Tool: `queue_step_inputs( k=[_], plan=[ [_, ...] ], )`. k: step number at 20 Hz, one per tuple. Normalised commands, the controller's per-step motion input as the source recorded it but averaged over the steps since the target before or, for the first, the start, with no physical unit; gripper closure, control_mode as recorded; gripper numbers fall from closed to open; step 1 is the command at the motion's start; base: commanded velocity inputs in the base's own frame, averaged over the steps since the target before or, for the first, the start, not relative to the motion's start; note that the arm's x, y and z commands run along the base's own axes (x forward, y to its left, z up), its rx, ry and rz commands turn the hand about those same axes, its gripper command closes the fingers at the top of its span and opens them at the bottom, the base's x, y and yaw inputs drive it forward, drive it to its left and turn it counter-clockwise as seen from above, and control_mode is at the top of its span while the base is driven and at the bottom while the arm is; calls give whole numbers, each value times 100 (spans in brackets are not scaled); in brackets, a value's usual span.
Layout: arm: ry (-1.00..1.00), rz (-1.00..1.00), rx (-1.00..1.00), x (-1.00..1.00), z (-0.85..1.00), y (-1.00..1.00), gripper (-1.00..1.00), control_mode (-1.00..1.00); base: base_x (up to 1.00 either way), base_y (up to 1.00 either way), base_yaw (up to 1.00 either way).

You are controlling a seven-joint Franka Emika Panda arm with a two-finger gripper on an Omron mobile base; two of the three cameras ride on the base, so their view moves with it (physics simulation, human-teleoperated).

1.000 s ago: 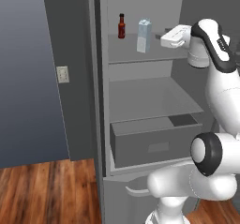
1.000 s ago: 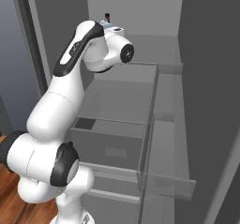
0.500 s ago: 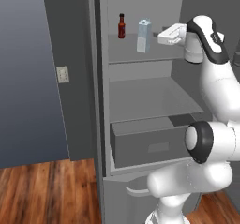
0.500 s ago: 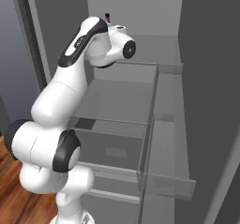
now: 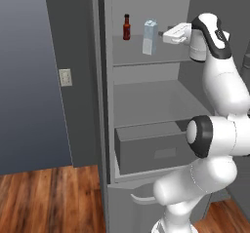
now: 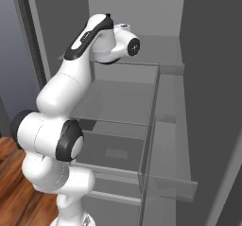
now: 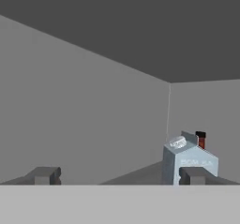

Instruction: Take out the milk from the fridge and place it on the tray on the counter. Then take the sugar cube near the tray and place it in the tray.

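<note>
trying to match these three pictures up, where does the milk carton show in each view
Left base view: the milk stands on the fridge's top shelf, right of the dark red bottle, left of the open gripper.
Right base view: I cannot make it out behind the arm.
Hand view: the milk sits low right, behind the right fingertip.
Shared landmark: the dark red bottle, just behind the carton.

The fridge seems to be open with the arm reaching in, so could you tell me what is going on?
The robot's gripper is open and reaching onto the top shelf of the fridge, close to the milk but not holding it. The carton stands upright beside a dark red bottle. Nothing has been lifted out yet.
</note>
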Motion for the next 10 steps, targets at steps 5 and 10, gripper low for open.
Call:
queue_step_inputs(
  k=[5,10],
  plan=[
    [0,0,0,11,-3,0,-100,-100,0,0,0],
    [-4,1,0,16,-13,0,-100,-100,0,0,0]
  ],
)
